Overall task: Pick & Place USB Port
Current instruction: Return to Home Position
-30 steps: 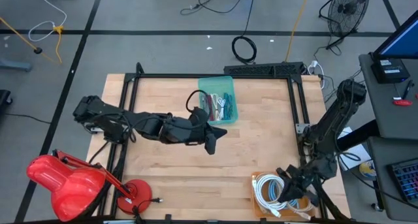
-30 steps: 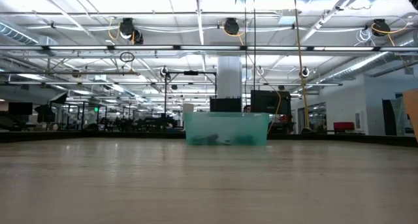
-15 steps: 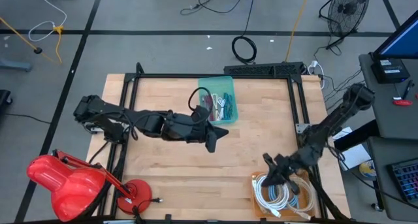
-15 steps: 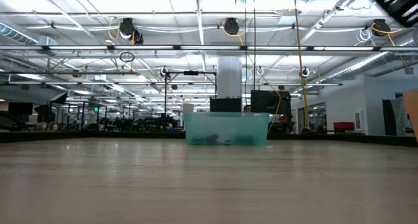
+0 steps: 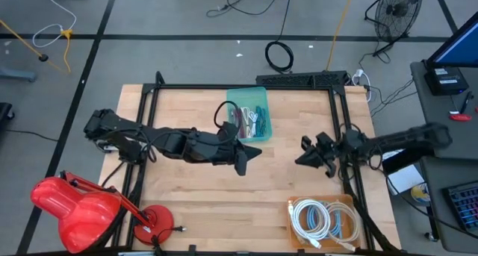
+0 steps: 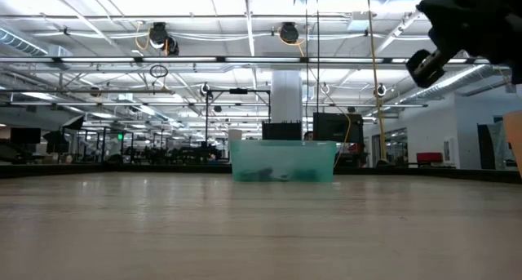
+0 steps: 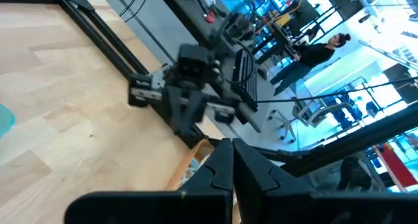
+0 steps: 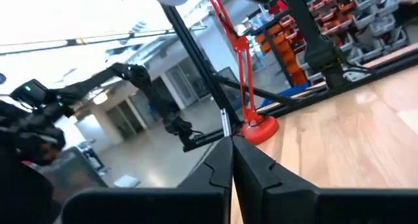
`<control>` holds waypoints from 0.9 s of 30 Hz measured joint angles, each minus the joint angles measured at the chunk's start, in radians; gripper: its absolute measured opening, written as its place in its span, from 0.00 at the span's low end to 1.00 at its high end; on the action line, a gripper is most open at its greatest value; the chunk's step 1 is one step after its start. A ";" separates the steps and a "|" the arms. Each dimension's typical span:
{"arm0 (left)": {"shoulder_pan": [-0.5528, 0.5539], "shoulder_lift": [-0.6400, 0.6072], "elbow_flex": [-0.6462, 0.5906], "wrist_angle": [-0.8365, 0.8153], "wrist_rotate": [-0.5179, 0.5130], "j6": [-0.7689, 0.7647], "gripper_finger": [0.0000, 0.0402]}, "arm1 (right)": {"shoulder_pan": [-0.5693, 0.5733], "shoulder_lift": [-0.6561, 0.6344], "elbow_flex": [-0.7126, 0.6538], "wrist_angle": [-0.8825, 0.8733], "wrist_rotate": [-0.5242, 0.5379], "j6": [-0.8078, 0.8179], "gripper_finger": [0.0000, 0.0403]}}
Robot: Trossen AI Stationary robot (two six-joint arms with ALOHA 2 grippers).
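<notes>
A teal bin [image 5: 250, 114] of dark and coloured cables stands at the table's far middle and shows as a teal box [image 6: 283, 162] in the low view. Coiled white cables [image 5: 314, 219] lie in an orange plastic tray [image 5: 351, 211] at the near right corner. No single USB part can be told apart. My left gripper [image 5: 254, 152] hovers just near of the bin, shut and empty [image 7: 232, 160]. My right gripper [image 5: 300, 160] is raised over the table's right half, pointing left, shut with nothing between its fingers [image 8: 232, 151]. The low view shows it high up [image 6: 444, 35].
A red desk lamp [image 5: 75, 204] stands at the near left corner and shows in the right wrist view [image 8: 243, 74]. A black frame [image 5: 246, 86] runs along the table's edges. Bare wood lies between the two grippers and toward the near edge.
My right arm has moved away from the cable tray at the near right corner and swung toward the far edge and the table's middle, tipping from pointing down to nearly level, pointing left. It carries nothing visible. The cables in the tray lie as before.
</notes>
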 joint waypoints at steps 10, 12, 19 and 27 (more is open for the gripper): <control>-0.007 0.000 0.000 -0.002 -0.065 -0.001 0.01 | -0.337 -0.083 -0.001 -0.083 -0.314 0.001 0.00; -0.007 0.000 0.000 -0.002 -0.082 -0.004 0.02 | -0.376 -0.100 -0.001 -0.083 -0.333 -0.033 0.00; -0.007 0.000 0.000 -0.004 -0.114 -0.004 0.01 | -0.449 -0.193 0.033 -0.258 -0.177 -0.107 0.00; -0.005 0.000 0.000 -0.007 -0.140 -0.003 0.01 | -0.424 -0.308 0.251 -0.866 0.057 -0.357 0.00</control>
